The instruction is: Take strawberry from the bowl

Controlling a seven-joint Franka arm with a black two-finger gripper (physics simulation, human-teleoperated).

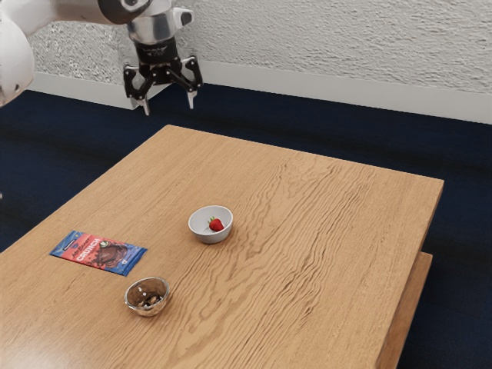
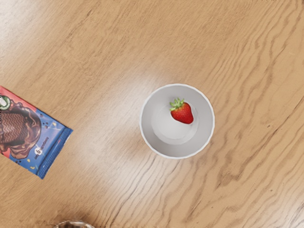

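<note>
The two fingers of the black gripper (image 1: 169, 108) are spread well apart, tips pointing down, high above the table (image 1: 330, 238) at the end of the white and grey arm (image 1: 15, 58). The strawberry (image 2: 182, 114) is in the white bowl (image 2: 154, 138), lying on its side a little off the middle. It is bright red and slightly glossy, dotted with small pale seeds, with a ruffled green leafy top at its broad end and a blunt, tapering tip. The bowl is round and upright, its inside smooth and pale grey, its rim thin and lighter. Near it, toward the exterior view's lower left, stands a small clear glass bowl (image 1: 146, 310) with brown pieces in the bottom; what they are I cannot tell. A chocolate bar packet (image 1: 98, 252) lies flat near both bowls, red and blue with a picture of chocolate and the word CRUNCH in white. Everything rests on light brown wood with a wavy, darker grain and a soft sheen in places. Beyond the table are a dark blue floor (image 1: 461, 307), a rough off-white wall (image 1: 330, 38) and a plain pale baseboard (image 1: 307, 93).
</note>
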